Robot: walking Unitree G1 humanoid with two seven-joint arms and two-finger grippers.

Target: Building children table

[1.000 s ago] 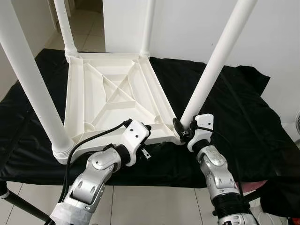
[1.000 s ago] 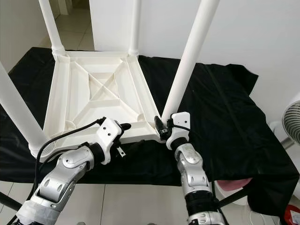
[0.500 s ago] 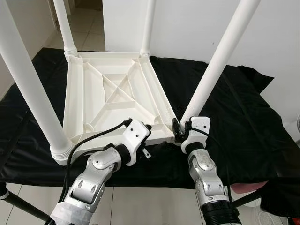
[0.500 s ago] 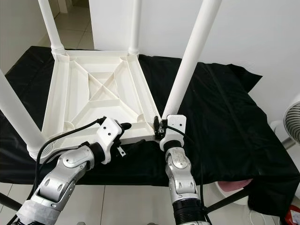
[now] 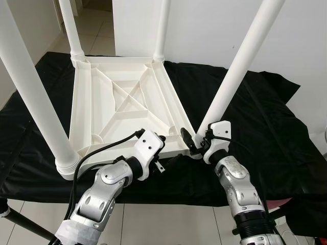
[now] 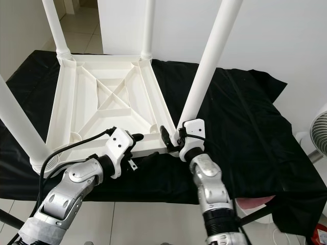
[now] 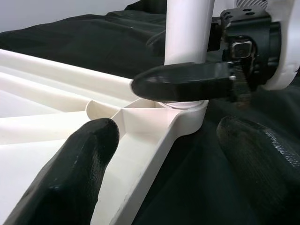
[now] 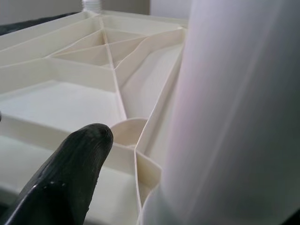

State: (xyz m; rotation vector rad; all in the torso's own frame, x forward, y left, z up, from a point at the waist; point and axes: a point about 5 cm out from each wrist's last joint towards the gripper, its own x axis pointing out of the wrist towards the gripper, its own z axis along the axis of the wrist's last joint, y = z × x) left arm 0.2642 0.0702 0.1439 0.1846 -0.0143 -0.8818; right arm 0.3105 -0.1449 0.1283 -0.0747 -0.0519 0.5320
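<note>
White table top (image 5: 122, 109) lies upside down on the black cloth (image 5: 255, 117), all four legs seated in the corner sockets and pointing up.

Right gripper (image 5: 195, 145) is at the foot of the near-right leg (image 5: 232, 76), fingers spread around it, one finger (image 7: 187, 82) laid across the inner side of the socket. Not clamped, as far as I can tell.

Left gripper (image 7: 159, 159) is spread too, straddling the near edge of the top just left of that corner. One finger (image 7: 75, 159) sits over the ribs, the other over the cloth.

Looks like the last leg is being seated or checked. I'd close low on the leg near the socket, turn it about its axis to screw it in and hold the frame down with the left so the top doesn't slide on the cloth.

In the way: near-left leg (image 5: 33, 94) crowds the left arm. Fan (image 6: 319, 130) at far right, off the work area.
</note>
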